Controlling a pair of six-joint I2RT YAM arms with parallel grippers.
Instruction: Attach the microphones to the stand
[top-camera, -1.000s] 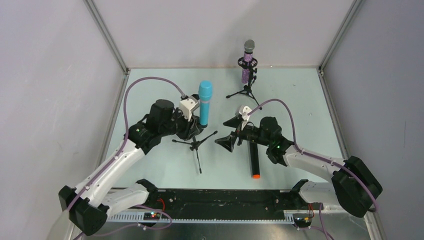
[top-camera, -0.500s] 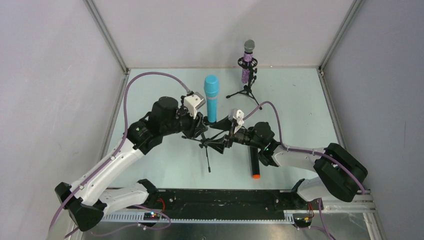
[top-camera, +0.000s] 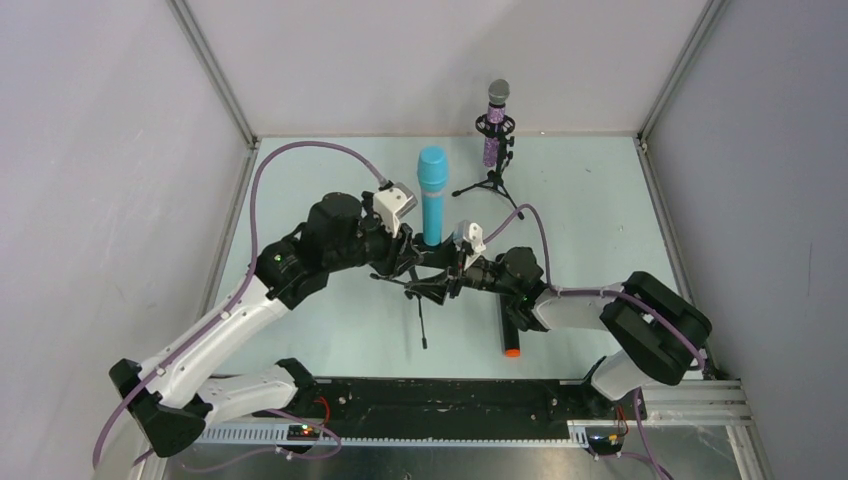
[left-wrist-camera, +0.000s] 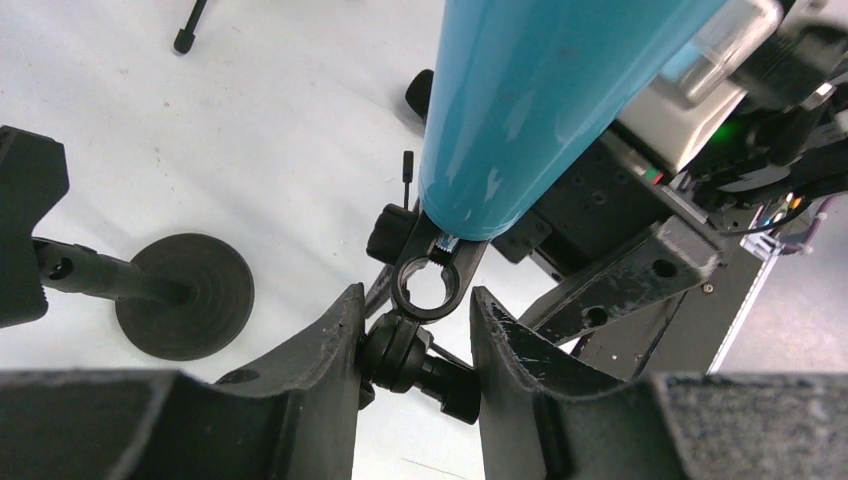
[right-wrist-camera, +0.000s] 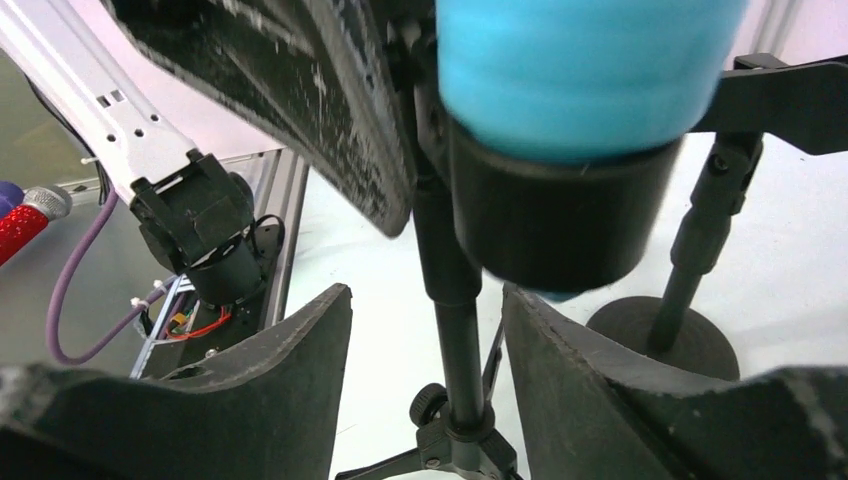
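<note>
Blue microphone (top-camera: 432, 195) upright in stand (left-wrist-camera: 432, 290); left gripper (left-wrist-camera: 412, 345) clamped on its joint; right gripper (right-wrist-camera: 425, 300) half-open astride its pole.

A pale mint-green bench (top-camera: 600, 230) sits boxed in by plain grey-white panels: a left wall (top-camera: 100, 150), a back wall (top-camera: 400, 60) and a right wall (top-camera: 780, 150). Slim aluminium posts (top-camera: 215, 75) run up the two rear corners. A black rail (top-camera: 450, 395) lines the near edge under soft, even light.

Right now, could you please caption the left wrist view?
Left jaws pinch the stand's black joint just below the light-blue microphone.
</note>
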